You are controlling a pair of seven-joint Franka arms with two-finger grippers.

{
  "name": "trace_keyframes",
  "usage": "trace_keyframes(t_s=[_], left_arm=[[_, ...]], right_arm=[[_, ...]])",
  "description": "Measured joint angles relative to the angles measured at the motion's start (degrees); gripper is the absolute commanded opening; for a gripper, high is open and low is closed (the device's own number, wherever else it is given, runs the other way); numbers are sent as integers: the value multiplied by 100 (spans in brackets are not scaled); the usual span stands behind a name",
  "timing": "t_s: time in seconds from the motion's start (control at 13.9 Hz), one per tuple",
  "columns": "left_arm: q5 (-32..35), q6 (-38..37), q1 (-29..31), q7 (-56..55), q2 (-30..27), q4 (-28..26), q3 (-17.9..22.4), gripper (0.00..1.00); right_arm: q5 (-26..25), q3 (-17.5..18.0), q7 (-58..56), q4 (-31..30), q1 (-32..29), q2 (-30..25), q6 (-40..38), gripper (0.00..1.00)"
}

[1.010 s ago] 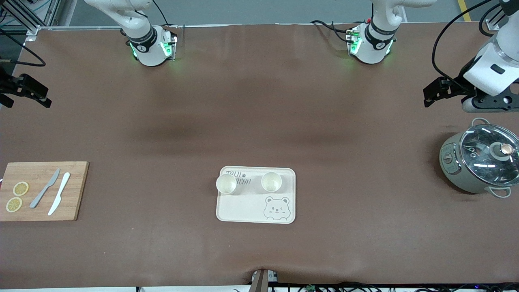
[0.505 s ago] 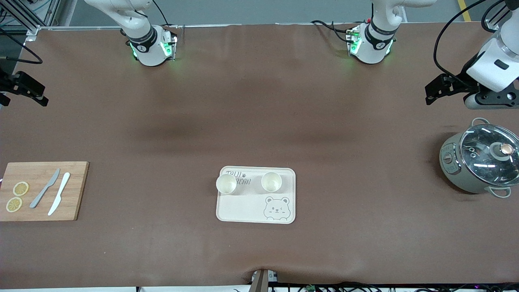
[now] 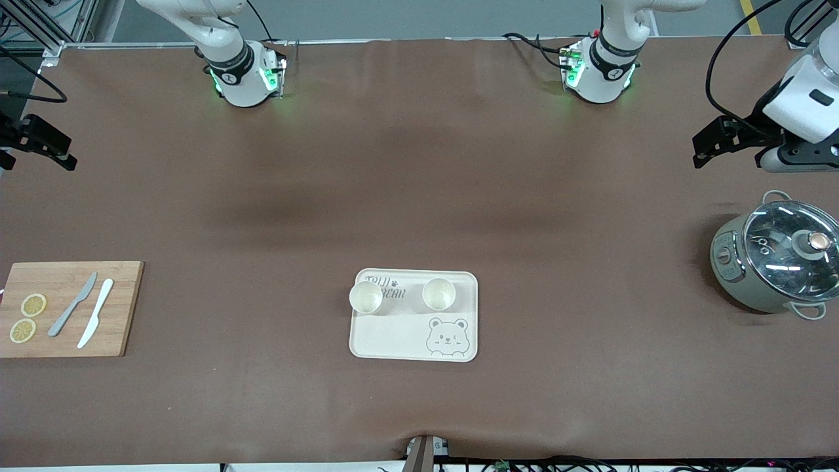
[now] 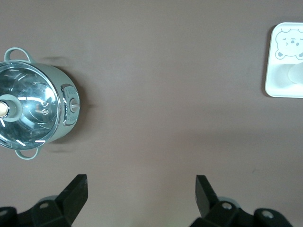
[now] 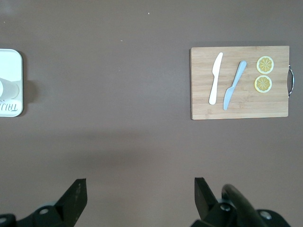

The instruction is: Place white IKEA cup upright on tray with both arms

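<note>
The cream tray (image 3: 393,337) with the bear drawing lies in the middle of the table. Two white cups stand upright on it, one (image 3: 366,297) toward the right arm's end and one (image 3: 438,294) toward the left arm's end. My left gripper (image 3: 700,152) is open and empty, up over the cloth at the left arm's end of the table. My right gripper (image 3: 64,157) is open and empty, up over the cloth at the right arm's end. The tray's edge shows in the left wrist view (image 4: 274,87) and the right wrist view (image 5: 14,66).
A wooden cutting board (image 3: 124,308) with two knives and two lemon slices lies at the right arm's end; it also shows in the right wrist view (image 5: 246,111). A grey pot with a glass lid (image 3: 773,262) stands at the left arm's end, also in the left wrist view (image 4: 33,109).
Both grippers have drawn a little farther away from the tray, toward the table's ends and upward in the view. The tray and cups have not moved.
</note>
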Motion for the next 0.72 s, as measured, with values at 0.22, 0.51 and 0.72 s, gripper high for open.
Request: trace_keyframes(t_s=[0.22,0.51,0.72], left_arm=[[0,-2,152,3,0,0,12,100],[0,-3,159,3,4,9,-4,100],[0,-2,155,3,93,157,-6,100]], right_arm=[[0,-3,0,1,0,0,0,100],[0,-4,0,1,0,0,0,100],[0,-8,0,1,-4,0,0,100]])
